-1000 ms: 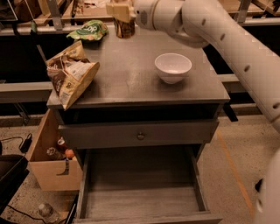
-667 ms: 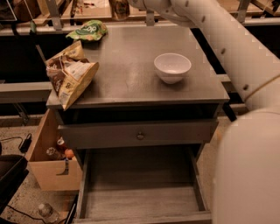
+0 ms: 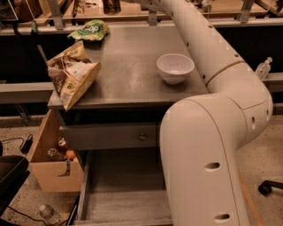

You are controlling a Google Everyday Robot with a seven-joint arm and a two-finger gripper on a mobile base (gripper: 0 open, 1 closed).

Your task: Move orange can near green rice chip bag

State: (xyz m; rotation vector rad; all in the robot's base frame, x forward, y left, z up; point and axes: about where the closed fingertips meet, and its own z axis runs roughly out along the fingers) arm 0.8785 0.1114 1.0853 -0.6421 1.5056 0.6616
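The gripper is out of view beyond the bench's (image 3: 128, 79) far edge, its grip impossible to tell. What looks like the orange can (image 3: 111, 5) shows there, near the green rice chip bag (image 3: 89, 30) at the far left corner.

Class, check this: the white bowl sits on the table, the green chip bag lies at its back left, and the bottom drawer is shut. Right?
No. The camera view shows the bottom drawer pulled open; the rest holds: white bowl on the table, green rice chip bag at its back left. The end effector is out of view beyond the top edge.
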